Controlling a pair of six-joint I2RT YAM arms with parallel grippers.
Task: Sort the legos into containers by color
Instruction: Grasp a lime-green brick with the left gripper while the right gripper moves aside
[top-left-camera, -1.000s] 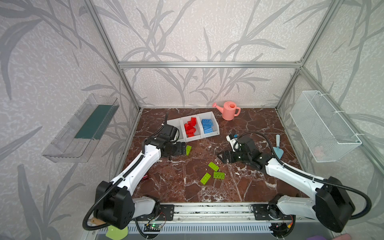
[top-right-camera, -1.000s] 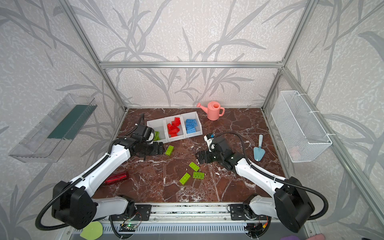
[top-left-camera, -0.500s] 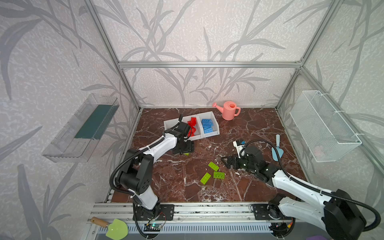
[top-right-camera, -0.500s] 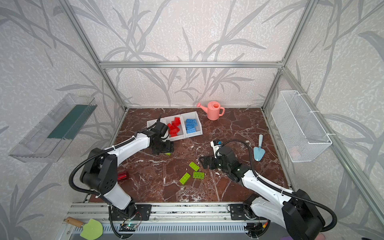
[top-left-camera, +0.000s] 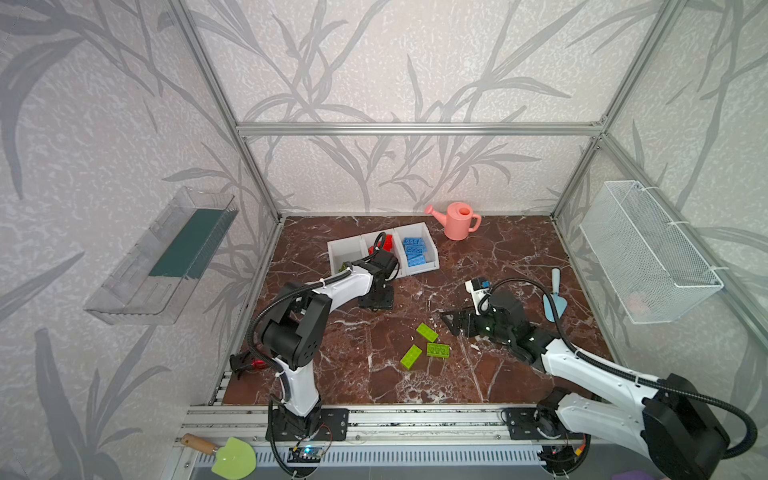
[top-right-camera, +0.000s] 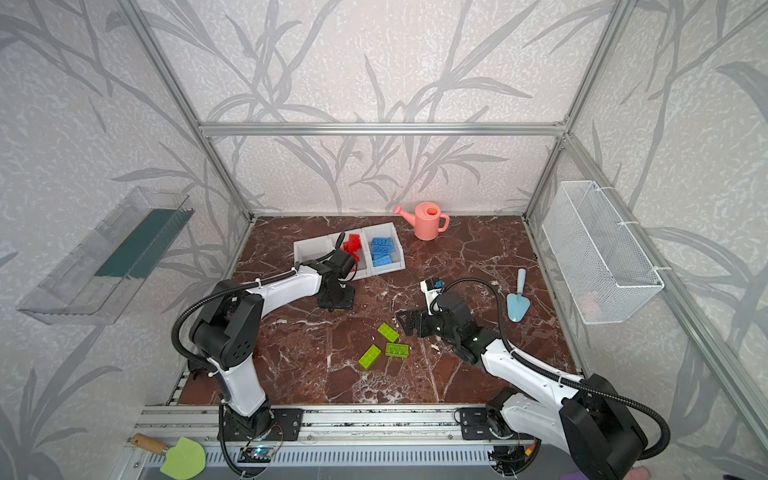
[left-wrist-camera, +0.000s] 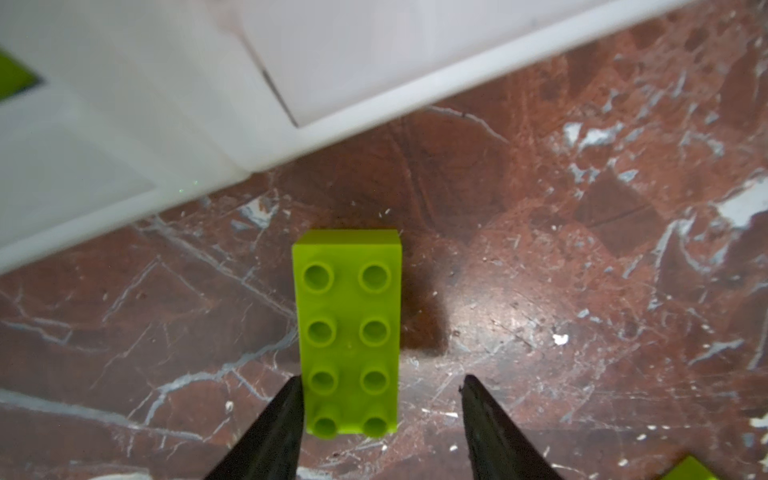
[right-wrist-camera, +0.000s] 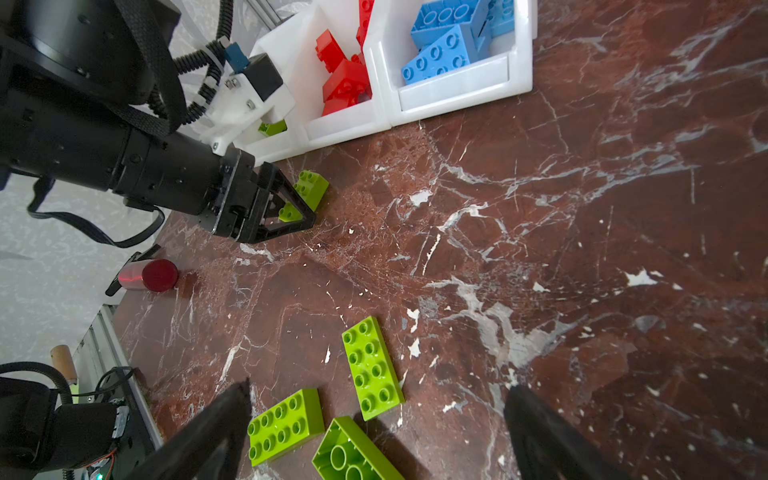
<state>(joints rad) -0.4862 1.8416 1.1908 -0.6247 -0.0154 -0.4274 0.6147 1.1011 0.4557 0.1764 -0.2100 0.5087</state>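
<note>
- Our left gripper (left-wrist-camera: 381, 377) is down low over the brown marble table (top-left-camera: 498, 257), on the near side of the row of three white plastic bins (right-wrist-camera: 453, 93).
- Its two black fingers are partly open around one end of a lime green studded plastic brick (left-wrist-camera: 349, 324). One finger sits right against the brick's side. The other finger is apart from it, so the brick is not squeezed.
- That green brick lies flat on the table, studs up, near the bins but not touching them.
- Our right gripper (right-wrist-camera: 378, 388) is wide open and holds nothing. It hangs over three more green bricks (top-left-camera: 427, 332) lying close together near the middle of the table.
- The middle bin holds red bricks (right-wrist-camera: 340, 79). The right bin holds blue bricks (right-wrist-camera: 440, 50).
</note>
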